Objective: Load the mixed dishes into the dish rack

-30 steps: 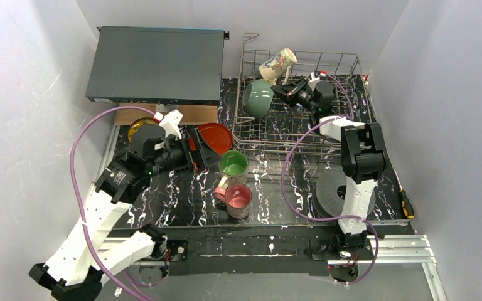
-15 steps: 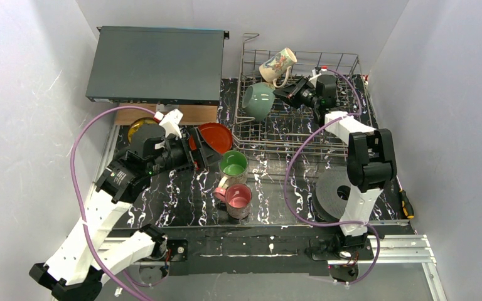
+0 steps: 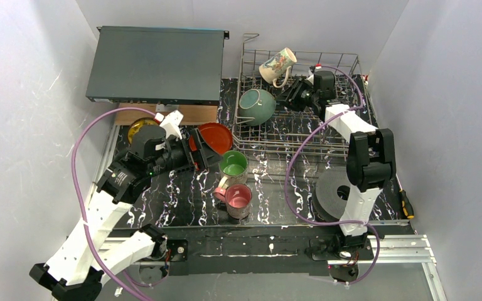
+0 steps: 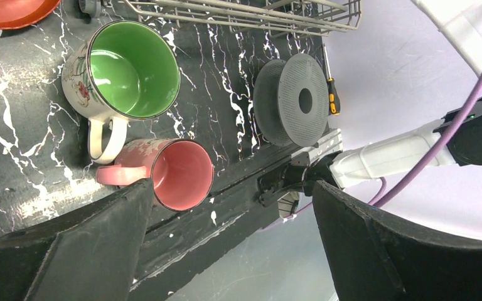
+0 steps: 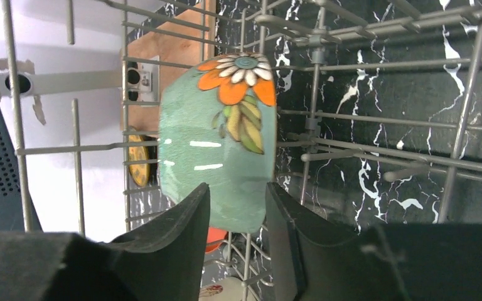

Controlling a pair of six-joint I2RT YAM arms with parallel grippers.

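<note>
Bowl (image 3: pixel 256 105): tilted among the tines at the left of the rack (image 3: pixel 270 137), teal outside showing from above.
Right arm: stretched far over the rack, wrist turned left, right gripper (image 3: pixel 287 94) level with the bowl.
Right jaws: a narrow gap, nothing seen between them (the bowl fills the wrist view just past the tips).
Left arm: elbow bent, reaching right, left gripper (image 3: pixel 202 149) over the near edge of the plate (image 3: pixel 218 133).
Left jaws: spread wide, empty, with the pink mug (image 4: pixel 182 175) and green mug (image 4: pixel 135 69) below them on the table (image 3: pixel 182 188).
Floral mug (image 3: pixel 277 64): tipped in the rack's far left corner.
Hidden: yellow dish (image 3: pixel 139 128) mostly behind the left arm. The plate is cut off in the left wrist view. The disc (image 3: pixel 329 188) is partly behind the right arm. Whether the right tips touch the bowl, I cannot tell.
</note>
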